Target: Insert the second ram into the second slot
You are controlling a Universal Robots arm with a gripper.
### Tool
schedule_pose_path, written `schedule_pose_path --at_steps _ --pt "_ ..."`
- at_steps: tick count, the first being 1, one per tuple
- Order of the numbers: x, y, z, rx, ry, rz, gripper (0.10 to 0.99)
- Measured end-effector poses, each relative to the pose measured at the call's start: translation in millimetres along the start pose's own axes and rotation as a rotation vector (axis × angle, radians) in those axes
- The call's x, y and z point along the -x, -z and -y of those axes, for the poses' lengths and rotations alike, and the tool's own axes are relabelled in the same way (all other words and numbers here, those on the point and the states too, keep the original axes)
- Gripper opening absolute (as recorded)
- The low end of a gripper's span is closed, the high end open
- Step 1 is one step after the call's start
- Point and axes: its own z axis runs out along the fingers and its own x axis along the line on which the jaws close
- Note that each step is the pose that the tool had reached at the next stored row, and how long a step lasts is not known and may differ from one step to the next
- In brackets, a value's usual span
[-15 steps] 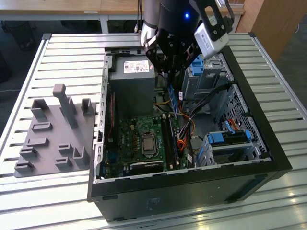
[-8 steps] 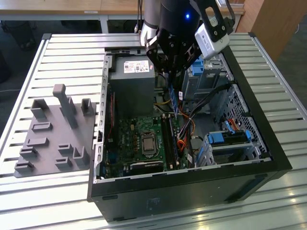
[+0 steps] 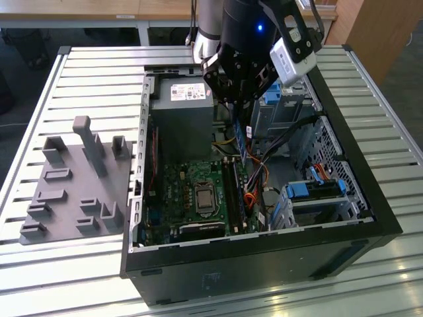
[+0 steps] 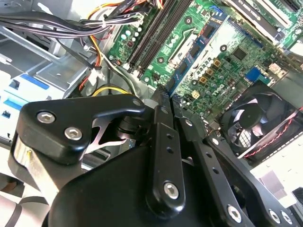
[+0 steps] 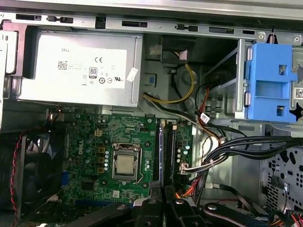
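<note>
**Print inside the case**

A white label (image 5: 83, 66) on the grey power supply (image 5: 26, 87) carries a maker's name, barcodes, approval marks and fine print. The same label (image 3: 188, 91) is not legible in the exterior view. White lettering (image 5: 77, 152) stands on the green motherboard (image 5: 94, 127). A barcode sticker (image 5: 298, 93) sits just beside the blue drive latch (image 5: 267, 80).

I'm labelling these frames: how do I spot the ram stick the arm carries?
Find the open black computer case in the exterior view. Over its green motherboard hangs the gripper, shut on the second ram. It is a long thin blue stick, unlike the chunky blue drive-bay latches nearby.
</note>
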Motion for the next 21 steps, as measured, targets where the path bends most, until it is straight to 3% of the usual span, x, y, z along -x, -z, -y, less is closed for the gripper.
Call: schedule_pose_path --at_steps 21 --pt "-0.1 -13.1 1.1 0.000 0.000 -0.0007 0.137"
